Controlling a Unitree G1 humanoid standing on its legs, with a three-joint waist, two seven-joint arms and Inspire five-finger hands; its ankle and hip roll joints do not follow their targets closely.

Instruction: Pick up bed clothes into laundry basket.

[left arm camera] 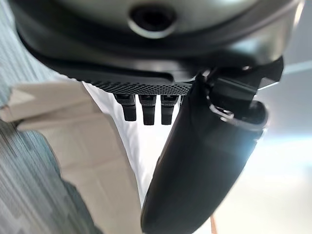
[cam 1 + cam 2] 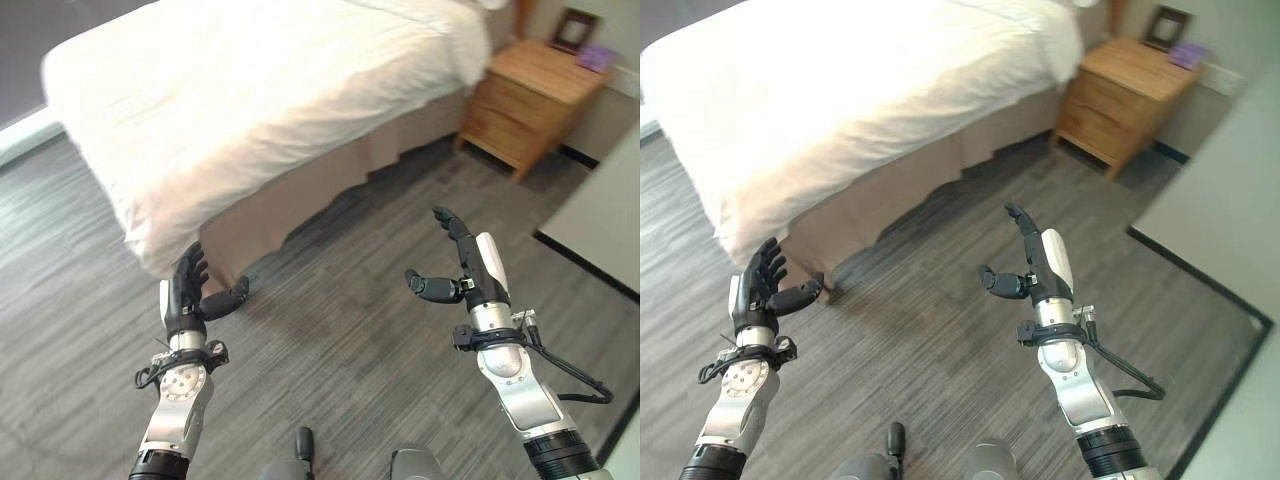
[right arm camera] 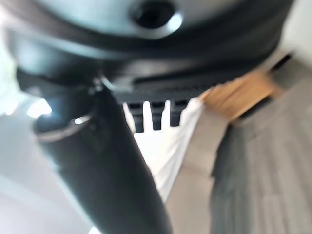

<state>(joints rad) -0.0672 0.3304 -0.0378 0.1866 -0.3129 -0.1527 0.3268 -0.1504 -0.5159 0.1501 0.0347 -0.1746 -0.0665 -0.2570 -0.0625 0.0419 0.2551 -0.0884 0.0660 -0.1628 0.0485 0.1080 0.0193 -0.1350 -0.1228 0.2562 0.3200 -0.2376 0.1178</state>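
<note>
Holding both hands up over the grey wood-grain floor (image 2: 340, 330), empty. My left hand (image 2: 187, 292) has fingers straight and spread, thumb out sideways, near the bed's corner. My right hand (image 2: 468, 262) is open too, fingers extended, thumb sticking toward the left hand, well apart from it. Ahead, white bedding (image 2: 270, 90) covers the bed, hanging over a beige bed skirt (image 2: 300, 205). Beside the bed stands a wooden nightstand (image 2: 530, 95) with a picture frame (image 2: 575, 28) on top.
</note>
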